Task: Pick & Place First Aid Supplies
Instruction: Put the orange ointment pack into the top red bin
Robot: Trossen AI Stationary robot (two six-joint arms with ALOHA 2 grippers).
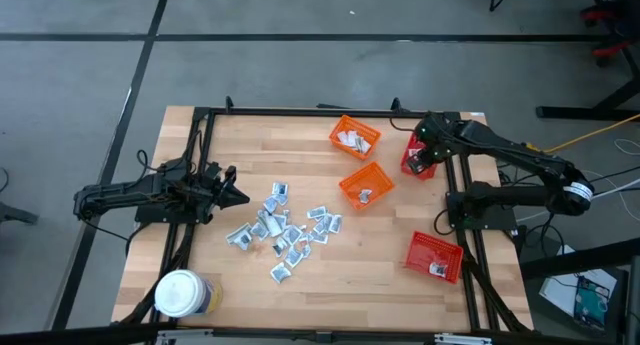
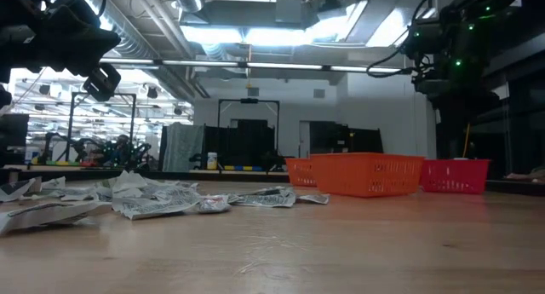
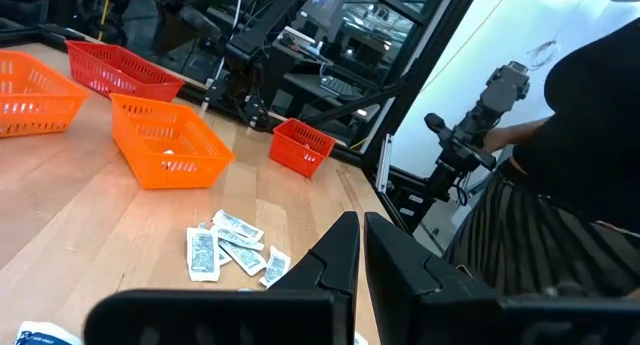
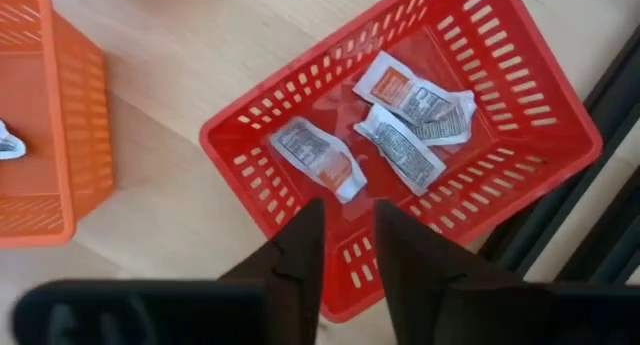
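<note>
R end effector is hovering over red plastic mesh basket, fingers slightly apart, gripping nothing; four sachets lying inside it. Pile of silvery-white flat sachets is sitting mid-worktop, well away from basket, just beside L end effector, which is closed, empty, nearer.

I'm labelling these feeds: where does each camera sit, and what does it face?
High: overhead, facing down on table, both arms.
Low: table height, facing across sachets into the room; arms above.
Left wrist: faces baskets; left gripper shut.
Right wrist: faces down into red basket; right gripper slightly open.
Shared: high and right wrist both show that basket.
</note>
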